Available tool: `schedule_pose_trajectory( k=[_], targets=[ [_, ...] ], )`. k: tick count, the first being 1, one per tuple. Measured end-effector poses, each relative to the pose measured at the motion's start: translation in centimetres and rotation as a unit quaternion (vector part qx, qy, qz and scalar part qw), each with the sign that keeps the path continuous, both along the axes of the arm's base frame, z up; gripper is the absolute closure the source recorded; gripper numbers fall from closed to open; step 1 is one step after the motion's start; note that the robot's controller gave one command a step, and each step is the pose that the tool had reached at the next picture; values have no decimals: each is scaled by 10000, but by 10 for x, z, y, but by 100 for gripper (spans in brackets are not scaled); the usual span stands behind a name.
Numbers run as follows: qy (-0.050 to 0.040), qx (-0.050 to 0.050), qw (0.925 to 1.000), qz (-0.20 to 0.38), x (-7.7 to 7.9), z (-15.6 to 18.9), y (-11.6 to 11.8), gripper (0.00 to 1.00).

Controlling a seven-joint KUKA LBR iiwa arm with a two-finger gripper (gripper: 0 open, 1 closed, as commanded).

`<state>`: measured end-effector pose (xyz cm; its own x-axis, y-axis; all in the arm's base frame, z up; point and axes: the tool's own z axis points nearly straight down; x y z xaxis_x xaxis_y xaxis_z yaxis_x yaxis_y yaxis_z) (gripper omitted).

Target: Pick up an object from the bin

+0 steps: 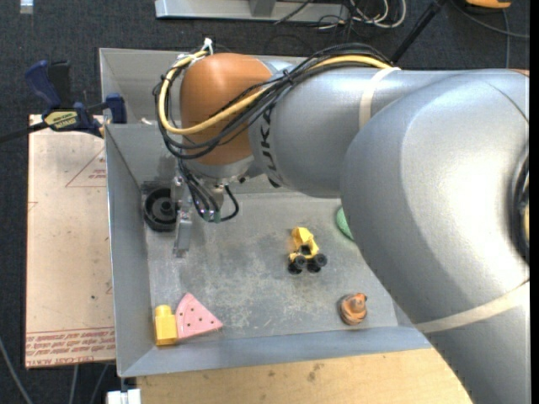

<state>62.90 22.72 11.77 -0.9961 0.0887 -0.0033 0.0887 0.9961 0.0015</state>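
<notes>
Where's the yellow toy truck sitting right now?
In the camera view, the yellow toy truck lies mid-bin, well right of the tool, with a small orange piece toward the near-right corner.

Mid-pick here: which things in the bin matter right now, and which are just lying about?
In play: hand; black ring, closest to it, just to its left in the view.

Lying about: yellow toy; pink wedge; yellow block; orange-brown piece; green thing, partly hidden behind the arm.

Robotics lab, industrial arm [396,133], metal bin [253,284], floor cables [375,2]
</notes>
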Motion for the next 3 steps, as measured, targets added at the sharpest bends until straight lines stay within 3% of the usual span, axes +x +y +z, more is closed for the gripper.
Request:
schedule_pose_trajectory(
  k=[1, 2, 3],
  targets=[
    [13, 3, 9969, -783, -3, -19, -4, 0],
    [1, -7, 9987, 512, -9, -47, 19, 100],
    [4, -3, 9987, 504, -9, -47, 19, 100]
  ],
)
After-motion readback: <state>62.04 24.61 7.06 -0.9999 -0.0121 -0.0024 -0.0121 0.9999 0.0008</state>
